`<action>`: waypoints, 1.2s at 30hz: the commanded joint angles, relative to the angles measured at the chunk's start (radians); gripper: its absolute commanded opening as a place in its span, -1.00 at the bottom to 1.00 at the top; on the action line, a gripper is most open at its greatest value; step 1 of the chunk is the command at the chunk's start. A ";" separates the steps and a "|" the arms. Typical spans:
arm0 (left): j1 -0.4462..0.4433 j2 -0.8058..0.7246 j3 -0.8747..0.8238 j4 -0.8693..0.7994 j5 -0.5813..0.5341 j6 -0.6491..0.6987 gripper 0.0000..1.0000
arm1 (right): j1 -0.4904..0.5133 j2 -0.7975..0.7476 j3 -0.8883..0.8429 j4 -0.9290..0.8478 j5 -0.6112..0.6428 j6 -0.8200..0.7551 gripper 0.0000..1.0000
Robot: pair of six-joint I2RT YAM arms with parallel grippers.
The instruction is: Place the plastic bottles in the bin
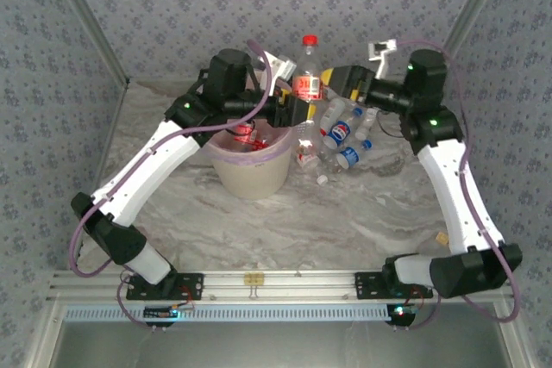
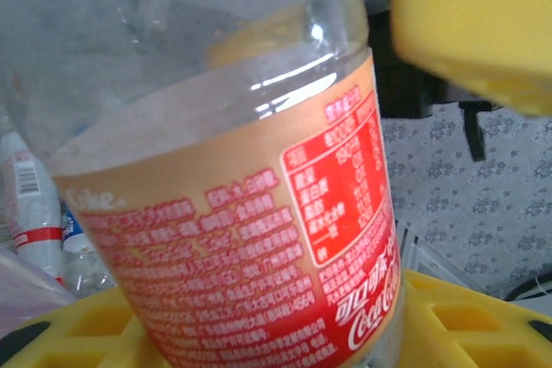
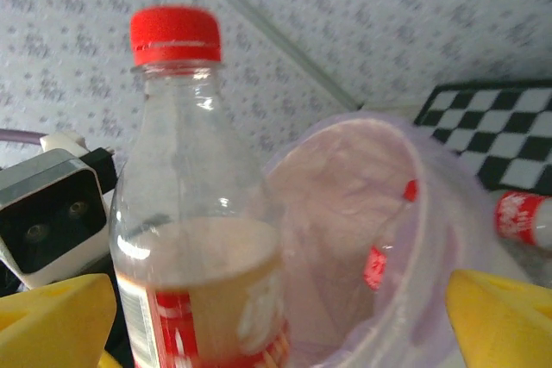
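Overhead view: seeing red-cap bottle [image 1: 308, 84] held upright in the air just right of bin [image 1: 250, 180], w/ left claw [image 1: 302, 109] reaching in from bin side and right claw [image 1: 334, 84] from opposite side, both crowding it. Spotting several loose bottles [image 1: 343, 131] lying on table [image 1: 362, 221] close by, too bunched to count. Noticing red labels down inside bin.

Left wrist view: looking at same bottle v. close, red label facing cam. Seeing lower pad [image 2: 470, 333] sitting against it and upper pad [image 2: 474, 32] appearing off to one side. Not managing to tell whether left claw is pinching or just cradling.

Right wrist view: finding right claw spread wide, w/ one pad [image 3: 52, 316] just beside bottle and other pad [image 3: 500, 316] well apart, so not gripping. Seeing pink liner [image 3: 345, 187] of bin behind bottle, w/ red-labelled items inside.

Risks, judging only: working one bottle w/ two claws, so risking fingers clashing or tipping it onto loose ones. W/ left hold unconfirmed, risking a slip short of rim during lift. Swinging low over bin, prob. catching liner or nudging bin sideways.
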 commanded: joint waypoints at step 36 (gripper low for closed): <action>0.138 0.157 0.070 -0.685 -0.531 0.470 -0.93 | -0.193 -0.209 -0.319 -0.391 0.313 -0.291 1.00</action>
